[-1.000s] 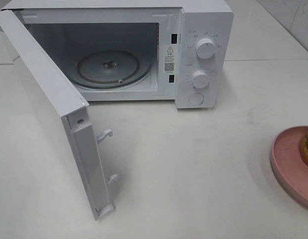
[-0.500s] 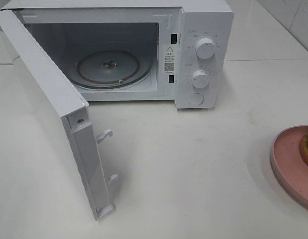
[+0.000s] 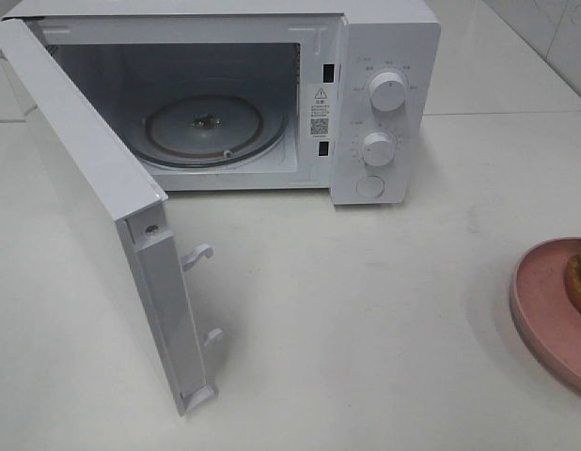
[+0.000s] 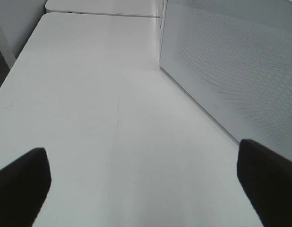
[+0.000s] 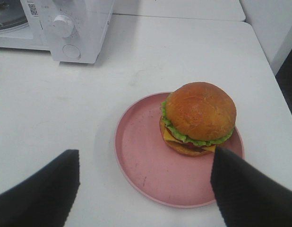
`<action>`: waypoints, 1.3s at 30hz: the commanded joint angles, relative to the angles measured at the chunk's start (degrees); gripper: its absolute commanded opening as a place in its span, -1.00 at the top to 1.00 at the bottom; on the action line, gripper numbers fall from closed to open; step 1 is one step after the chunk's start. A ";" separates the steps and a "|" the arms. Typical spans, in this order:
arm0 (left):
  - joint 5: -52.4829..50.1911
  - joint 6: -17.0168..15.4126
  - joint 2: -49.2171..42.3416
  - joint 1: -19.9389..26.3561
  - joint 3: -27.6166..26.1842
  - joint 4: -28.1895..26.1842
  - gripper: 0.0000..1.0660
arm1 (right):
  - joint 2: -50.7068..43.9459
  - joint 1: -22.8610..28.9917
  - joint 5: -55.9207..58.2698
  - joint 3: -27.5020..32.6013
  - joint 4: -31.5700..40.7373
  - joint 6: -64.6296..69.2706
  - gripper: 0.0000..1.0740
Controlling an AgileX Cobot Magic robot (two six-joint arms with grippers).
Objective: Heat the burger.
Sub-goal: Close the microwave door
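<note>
Both grippers stand with their jaws spread wide and hold nothing. Right gripper [image 5: 143, 189] hovers above the near rim of the pink plate [image 5: 150, 175], its two dark fingers [image 5: 37, 189] flanking the plate without touching it. On that plate sits the burger [image 5: 199, 118], upright, toward the plate's far right side, with lettuce and cheese showing under the glossy bun. Plate and burger rest on the white table [image 3: 384, 310], well apart from the microwave [image 3: 384, 94], out to the side of its control knobs [image 3: 387, 91]. Left gripper [image 4: 143, 184] hangs over bare table just beside the microwave door [image 3: 93, 188], which is swung fully open. Inside the microwave, the glass turntable [image 3: 206, 127] lies bare.
</note>
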 commanded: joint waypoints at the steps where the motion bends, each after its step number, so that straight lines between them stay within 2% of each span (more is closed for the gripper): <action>1: -0.74 -0.23 -0.40 0.00 0.11 -0.06 -0.89 | -1.72 -0.40 -0.69 0.29 0.06 -0.63 -0.40; 23: -1.38 -0.23 -0.17 0.00 -0.46 1.09 -0.89 | -1.72 -0.40 -0.69 0.29 0.06 -0.63 -0.40; 34: -10.20 -0.57 9.05 0.00 -1.72 0.74 -0.83 | -1.72 -0.40 -0.69 0.29 0.06 -0.63 -0.40; 37: -13.35 -0.46 11.69 0.00 -1.78 0.74 -0.75 | -1.72 -0.40 -0.69 0.29 0.06 -0.63 -0.40; 39: -15.76 -0.46 14.27 0.00 -1.78 0.74 -0.47 | -1.72 -0.40 -0.69 0.29 0.06 -0.63 -0.40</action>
